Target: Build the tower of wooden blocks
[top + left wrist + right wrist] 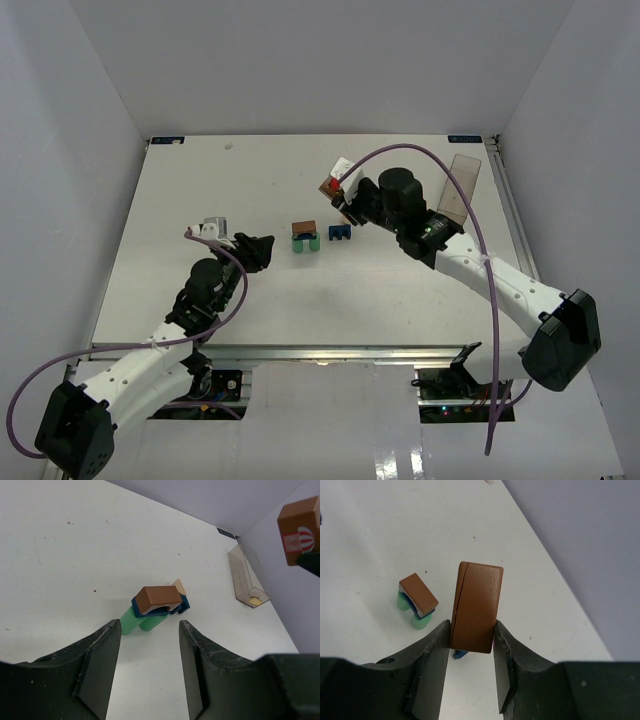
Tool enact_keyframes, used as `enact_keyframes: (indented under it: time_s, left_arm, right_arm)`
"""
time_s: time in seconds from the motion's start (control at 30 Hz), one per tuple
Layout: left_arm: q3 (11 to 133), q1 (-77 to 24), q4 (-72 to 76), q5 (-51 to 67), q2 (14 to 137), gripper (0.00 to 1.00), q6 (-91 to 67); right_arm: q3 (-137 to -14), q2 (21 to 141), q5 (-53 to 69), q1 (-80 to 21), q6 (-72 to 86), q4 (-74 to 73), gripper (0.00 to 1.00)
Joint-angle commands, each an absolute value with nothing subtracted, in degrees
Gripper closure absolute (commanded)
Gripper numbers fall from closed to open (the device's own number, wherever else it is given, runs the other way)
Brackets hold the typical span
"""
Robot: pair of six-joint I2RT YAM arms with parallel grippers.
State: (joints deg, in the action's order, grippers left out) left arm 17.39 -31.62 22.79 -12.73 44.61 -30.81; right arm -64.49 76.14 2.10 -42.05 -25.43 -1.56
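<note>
The wood block tower is partly built. It sits straight ahead of my left gripper, a short way beyond the fingertips. Two green cylinders stand side by side at the bottom, a blue piece lies across them, and a brown arch caps the stack. The left gripper's jaws are spread with nothing between them, and they touch no block.

My right gripper is clamped on the brown brick, gripping it by its long sides and holding it up off the table. From this gripper the stack lies ahead and to the left, apart from the brick.

As I judge it, the base is done and the brick comes next. A second blue piece lies loose on the table just beside the stack, showing under the brick's near end in the right wrist view. A tan piece peeks out just behind the stack as seen from the left gripper; I cannot tell whether it touches.

A clear plastic box stands far off to the left gripper's right, well clear of the work. The likelier obstacles are the loose blue block on the right gripper's side and the left gripper itself, which is near the stack.
</note>
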Motion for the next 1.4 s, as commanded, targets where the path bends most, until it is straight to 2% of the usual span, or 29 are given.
enact_keyframes:
  time_s: [0.0,0.2,0.37,0.53,1.07,1.37]
  left_arm:
    - [17.67,-31.30,23.54,-12.91,44.49,0.40,-29.62]
    - [17.21,-31.29,23.83,-13.72,44.27,0.40,-29.27]
    - [17.09,-31.36,24.60,-13.63,45.74,0.39,-29.05]
    - [17.63,-31.29,24.77,-13.82,48.00,0.40,-28.74]
    - [20.02,-28.94,23.42,-10.79,54.45,0.40,-31.03]
    - [20.64,-27.87,24.09,-7.59,57.50,0.39,-31.64]
  right_arm:
    - [-71.89,79.76,19.82,-41.09,-43.98,-5.42,0.92]
    - [-79.80,85.91,34.05,-36.86,-52.89,-13.28,0.92]
    - [-93.62,96.94,37.23,-35.34,-60.70,-30.72,0.92]
    - [-102.26,103.67,38.89,-34.98,-63.59,-41.68,0.92]
    - [-103.62,108.37,41.04,-35.66,-65.02,-44.03,0.91]
    - [-107.54,112.13,38.44,-36.64,-66.70,-46.04,0.91]
